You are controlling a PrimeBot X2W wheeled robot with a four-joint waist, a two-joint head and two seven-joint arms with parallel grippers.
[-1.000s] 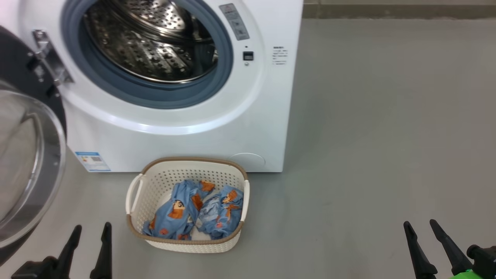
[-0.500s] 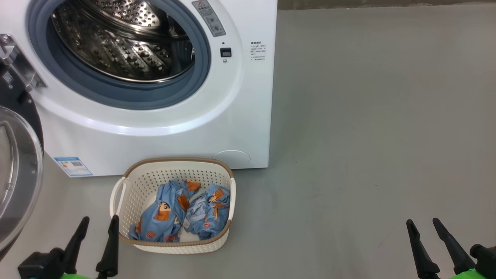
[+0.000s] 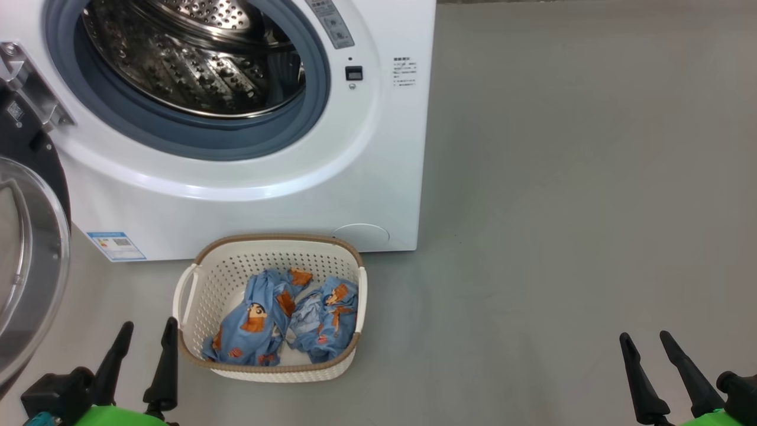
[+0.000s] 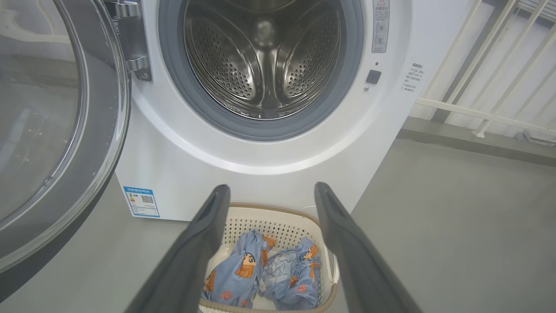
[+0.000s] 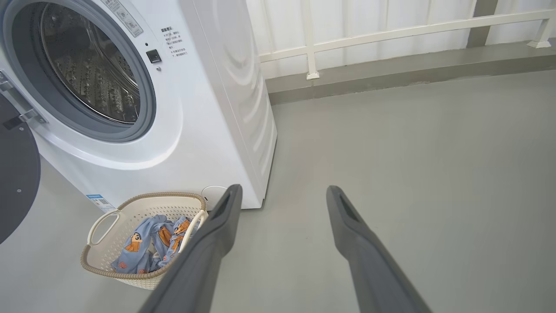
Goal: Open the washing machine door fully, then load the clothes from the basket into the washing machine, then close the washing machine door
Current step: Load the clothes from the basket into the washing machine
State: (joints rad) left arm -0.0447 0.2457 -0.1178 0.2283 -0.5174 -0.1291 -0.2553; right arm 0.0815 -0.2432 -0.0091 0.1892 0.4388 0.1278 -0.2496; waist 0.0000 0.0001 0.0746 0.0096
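The door [image 3: 29, 260] hangs swung wide at the left of the washer [image 3: 384, 154], with the steel drum [image 3: 195, 65] open to view. Two blue clothes [image 3: 278, 319] lie bunched side by side in the basket [image 3: 236, 272], which sits on the grey floor [image 3: 562, 236] just before the washer, below its opening. The left jaws stand spread just beside the basket's left side, gripping nothing; the right jaws, spread too and empty, hover well apart to the right above the floor

Grey floor [image 3: 562, 207], white railing [image 5: 307, 39] on grey kerb [image 5: 391, 76]
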